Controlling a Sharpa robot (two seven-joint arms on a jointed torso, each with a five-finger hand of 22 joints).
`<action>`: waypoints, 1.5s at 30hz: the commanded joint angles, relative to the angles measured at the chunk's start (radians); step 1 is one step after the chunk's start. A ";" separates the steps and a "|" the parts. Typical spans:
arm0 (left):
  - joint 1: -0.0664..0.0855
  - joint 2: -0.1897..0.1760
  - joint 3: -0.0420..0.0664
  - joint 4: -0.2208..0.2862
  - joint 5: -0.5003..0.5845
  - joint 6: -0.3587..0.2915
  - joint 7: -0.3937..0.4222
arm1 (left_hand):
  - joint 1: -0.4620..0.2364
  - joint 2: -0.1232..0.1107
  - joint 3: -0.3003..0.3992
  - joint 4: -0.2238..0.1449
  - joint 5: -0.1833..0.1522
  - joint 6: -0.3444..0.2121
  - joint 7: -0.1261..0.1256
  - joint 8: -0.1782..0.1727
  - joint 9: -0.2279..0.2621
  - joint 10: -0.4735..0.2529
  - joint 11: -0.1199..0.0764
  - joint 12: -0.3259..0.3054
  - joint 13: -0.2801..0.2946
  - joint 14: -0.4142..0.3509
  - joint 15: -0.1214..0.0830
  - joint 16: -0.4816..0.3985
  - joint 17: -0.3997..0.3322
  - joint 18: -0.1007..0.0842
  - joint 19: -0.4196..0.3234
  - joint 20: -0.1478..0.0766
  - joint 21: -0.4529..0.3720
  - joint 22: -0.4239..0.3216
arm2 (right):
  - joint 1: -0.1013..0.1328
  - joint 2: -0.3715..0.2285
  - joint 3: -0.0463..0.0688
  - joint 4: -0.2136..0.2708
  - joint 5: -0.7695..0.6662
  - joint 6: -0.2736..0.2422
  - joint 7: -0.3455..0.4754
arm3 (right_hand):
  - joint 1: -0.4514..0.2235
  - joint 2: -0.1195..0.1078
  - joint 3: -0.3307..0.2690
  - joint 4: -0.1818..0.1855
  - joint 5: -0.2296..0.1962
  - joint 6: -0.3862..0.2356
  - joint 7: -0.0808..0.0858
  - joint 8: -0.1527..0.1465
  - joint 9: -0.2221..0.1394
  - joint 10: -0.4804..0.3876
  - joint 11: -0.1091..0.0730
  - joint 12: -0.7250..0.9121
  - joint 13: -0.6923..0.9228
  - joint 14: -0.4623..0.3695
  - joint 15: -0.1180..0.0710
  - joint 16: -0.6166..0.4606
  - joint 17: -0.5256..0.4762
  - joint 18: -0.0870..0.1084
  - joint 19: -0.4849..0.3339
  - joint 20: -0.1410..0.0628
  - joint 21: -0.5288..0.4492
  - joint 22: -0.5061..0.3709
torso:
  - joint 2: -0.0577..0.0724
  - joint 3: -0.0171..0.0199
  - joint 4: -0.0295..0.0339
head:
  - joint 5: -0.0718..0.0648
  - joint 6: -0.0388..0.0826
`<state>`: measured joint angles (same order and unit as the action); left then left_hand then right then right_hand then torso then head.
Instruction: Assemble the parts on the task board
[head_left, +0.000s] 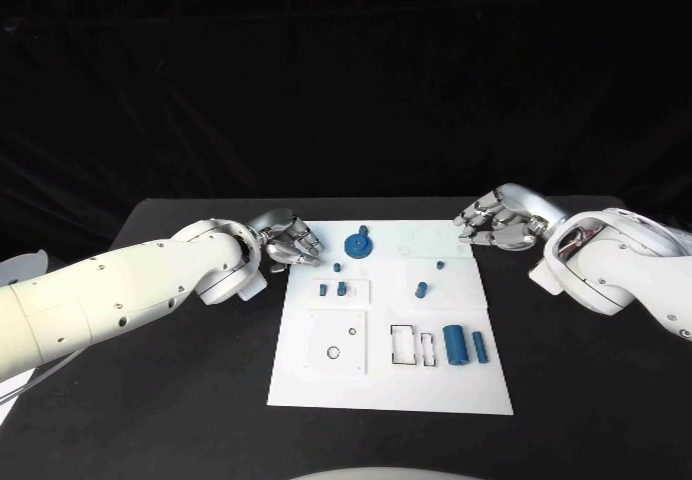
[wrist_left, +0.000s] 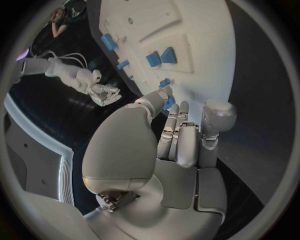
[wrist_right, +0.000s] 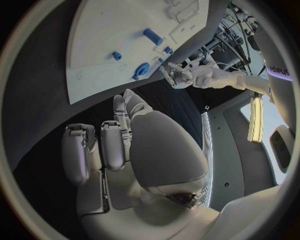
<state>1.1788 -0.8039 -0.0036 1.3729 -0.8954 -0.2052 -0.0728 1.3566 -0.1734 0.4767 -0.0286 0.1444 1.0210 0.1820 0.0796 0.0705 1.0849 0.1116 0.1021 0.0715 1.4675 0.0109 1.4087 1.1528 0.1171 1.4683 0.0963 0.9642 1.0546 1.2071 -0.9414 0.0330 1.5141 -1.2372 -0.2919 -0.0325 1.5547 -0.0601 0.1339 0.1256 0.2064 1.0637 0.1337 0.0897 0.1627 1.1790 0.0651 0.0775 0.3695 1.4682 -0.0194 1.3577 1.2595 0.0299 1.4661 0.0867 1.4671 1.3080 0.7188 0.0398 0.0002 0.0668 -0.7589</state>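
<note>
1. Head view is showing the white task board (head_left: 389, 385) lying in the middle of the black table (head_left: 159, 420), with blue parts scattered on it: a gear-like disc (head_left: 358, 244) near the far edge, small pegs (head_left: 342, 289) mid-board, and a blue cylinder (head_left: 454, 345) beside a slimmer bar (head_left: 479, 347) near the right edge.
2. Left hand (head_left: 289, 245) is hovering at the board's far left corner, fingers curled, grasping nothing I can see.
3. Right hand (head_left: 493, 225) is moving at the far right corner, fingers loosely curled, holding nothing.
4. Judging the next step: the left hand is nearest the disc, but it should be drawing back off the board, while the right hand descends to the small peg at the right.
</note>
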 joint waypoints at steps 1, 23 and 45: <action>0.001 -0.016 0.001 0.011 0.463 -0.109 0.190 | 0.006 0.020 0.021 0.000 0.006 0.021 -0.005 0.009 0.002 0.055 -0.010 0.029 0.007 0.027 -0.003 -0.003 0.001 0.007 0.002 0.005 -0.012 -0.008 | -0.007 0.006 0.000 0.009 -0.283 0.074 -0.064 | -0.005 -0.027 0.047 -0.001 -0.027 0.018 -0.006 -0.018 -0.008 0.018 -0.003 -0.015 -0.070 0.046 0.005 -0.003 -0.003 0.016 -0.001 0.007 -0.008 0.080 | 0.000 -0.0010 0.0011 | -0.012 0.008; 0.000 -0.103 -0.015 0.183 1.106 -0.043 0.520 | -0.022 0.039 -0.001 0.000 -0.003 0.046 -0.012 0.022 -0.002 0.062 -0.016 0.060 0.002 -0.067 -0.006 -0.104 -0.216 0.051 -0.111 0.002 -0.289 -0.219 | -0.045 0.099 -0.012 -0.012 -0.569 0.155 -0.125 | -0.069 -0.100 0.237 -0.005 -0.116 0.011 -0.026 -0.027 -0.049 -0.010 -0.012 -0.014 -0.259 0.045 -0.009 -0.030 -0.042 0.032 -0.034 -0.006 -0.063 0.004 | 0.004 -0.0006 -0.0013 | -0.065 0.027; 0.000 -0.109 -0.017 0.189 1.109 -0.045 0.520 | -0.019 0.039 -0.004 -0.005 -0.003 0.041 -0.011 0.020 -0.003 0.056 -0.015 0.062 0.001 -0.073 -0.004 -0.107 -0.223 0.053 -0.119 0.003 -0.303 -0.229 | -0.056 0.137 -0.017 -0.031 -0.592 0.234 -0.128 | -0.085 -0.061 0.317 -0.024 -0.153 0.076 -0.029 -0.012 -0.048 0.056 -0.021 0.000 -0.293 0.048 -0.011 -0.028 -0.040 0.032 -0.028 -0.009 -0.066 0.004 | 0.003 -0.0013 -0.0018 | -0.062 0.013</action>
<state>1.1780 -0.9135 -0.0206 1.5585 0.2051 -0.2674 0.4318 1.3416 -0.1371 0.4768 -0.0330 0.1442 1.0646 0.1695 0.1035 0.0689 1.1470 0.0945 0.1589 0.0737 1.4013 0.0088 1.3079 0.9317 0.1555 1.3539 0.0997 0.6658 0.8264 1.1571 -0.8076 0.0213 1.4817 -1.8048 -0.1249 -0.1568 1.4701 -0.1299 0.4464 0.0993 0.0575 1.1360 0.1051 0.0738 0.1126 1.2310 0.0449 0.0746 0.0744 1.4646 -0.0232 1.3305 1.2185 0.0456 1.4409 0.0788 1.4040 1.3075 0.7219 0.0381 -0.0016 0.0054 -0.7450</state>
